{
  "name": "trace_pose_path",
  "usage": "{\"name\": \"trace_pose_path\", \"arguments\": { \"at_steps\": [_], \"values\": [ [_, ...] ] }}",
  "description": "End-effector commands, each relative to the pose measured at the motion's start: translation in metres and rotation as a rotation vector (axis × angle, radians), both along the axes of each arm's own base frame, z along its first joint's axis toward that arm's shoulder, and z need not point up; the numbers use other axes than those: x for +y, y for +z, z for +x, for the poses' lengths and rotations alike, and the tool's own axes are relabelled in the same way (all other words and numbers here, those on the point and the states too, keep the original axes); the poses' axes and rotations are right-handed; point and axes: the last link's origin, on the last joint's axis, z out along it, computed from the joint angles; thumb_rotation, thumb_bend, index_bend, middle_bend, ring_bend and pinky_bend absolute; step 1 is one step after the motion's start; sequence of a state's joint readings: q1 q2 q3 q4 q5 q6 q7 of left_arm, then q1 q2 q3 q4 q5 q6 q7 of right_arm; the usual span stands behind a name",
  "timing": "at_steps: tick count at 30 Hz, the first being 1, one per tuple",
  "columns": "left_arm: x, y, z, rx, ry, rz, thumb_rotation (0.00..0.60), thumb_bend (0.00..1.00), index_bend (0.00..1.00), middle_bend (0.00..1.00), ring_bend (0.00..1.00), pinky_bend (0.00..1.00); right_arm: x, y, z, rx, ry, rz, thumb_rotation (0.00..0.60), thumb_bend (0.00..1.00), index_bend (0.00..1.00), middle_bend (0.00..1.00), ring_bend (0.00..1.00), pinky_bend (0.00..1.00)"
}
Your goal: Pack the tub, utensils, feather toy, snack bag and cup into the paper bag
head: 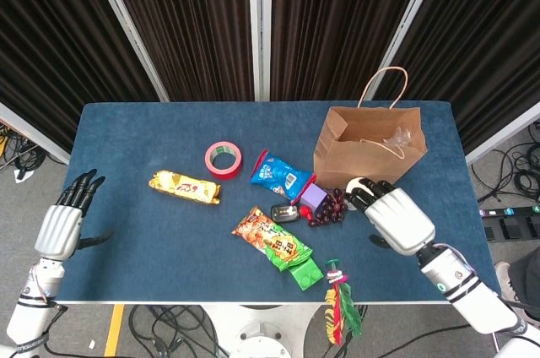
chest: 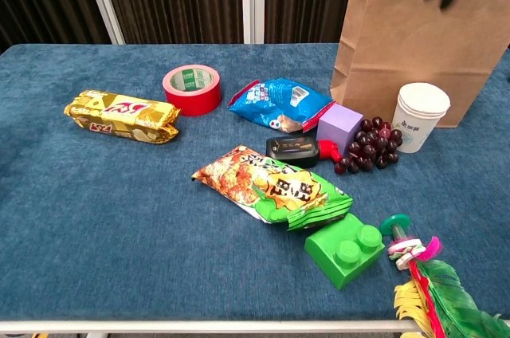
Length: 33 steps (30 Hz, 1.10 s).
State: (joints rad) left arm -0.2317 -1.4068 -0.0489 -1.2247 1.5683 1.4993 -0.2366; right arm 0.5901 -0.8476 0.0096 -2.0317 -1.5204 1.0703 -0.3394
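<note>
- We see our left hand (head: 62, 225) off the table's left edge, fingers straight and apart, grasping nothing.
- On the blue cloth-covered table (head: 135, 231) lie a gold snack packet (head: 185, 187), a red tape roll (head: 223, 159) and a blue snack bag (head: 281, 174).
- An orange-and-green snack bag (head: 271, 240) lies beside a green toy brick (head: 307, 273).
- A small black case (chest: 292, 149), a purple cube (chest: 340, 126) and dark red grapes (chest: 368, 147) cluster at the centre.
- The green-and-yellow feather toy (head: 342, 306) hangs over the near edge.
- The white paper cup (chest: 421, 117) stands upright in front of the brown paper bag (head: 368, 148).
- Our right hand (head: 390, 213) hovers over the cup with fingers extended, released, holding nothing.
- The bag stands open; something clear shows inside, though we cannot tell what.
</note>
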Motion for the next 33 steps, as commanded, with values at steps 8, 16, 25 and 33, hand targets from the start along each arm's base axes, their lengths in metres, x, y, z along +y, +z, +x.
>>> {"name": "trace_pose_path", "arguments": {
  "at_steps": [8, 16, 25, 33],
  "values": [
    [-0.003, -0.003, 0.0, 0.01, 0.002, -0.005, 0.6, 0.09, 0.11, 0.09, 0.03, 0.2, 0.035, -0.046, -0.05, 0.129, -0.059, 0.187, 0.6, 0.0, 0.31, 0.32, 0.19, 0.35],
    [0.0, -0.004, -0.002, 0.028, 0.013, -0.012, 0.6, 0.08, 0.11, 0.09, 0.03, 0.2, 0.067, -0.057, -0.05, 0.127, 0.01, 0.27, 0.6, 0.0, 0.32, 0.34, 0.19, 0.35],
    [0.001, -0.005, 0.002, 0.04, 0.002, -0.004, 0.6, 0.09, 0.11, 0.09, 0.03, 0.2, 0.068, -0.07, -0.052, 0.156, 0.047, 0.314, 0.6, 0.0, 0.36, 0.35, 0.19, 0.35],
    [0.003, -0.005, 0.0, 0.038, 0.009, -0.004, 0.6, 0.08, 0.11, 0.09, 0.03, 0.2, 0.051, -0.091, -0.045, 0.248, 0.131, 0.33, 0.6, 0.0, 0.37, 0.36, 0.19, 0.35]
  ]
}}
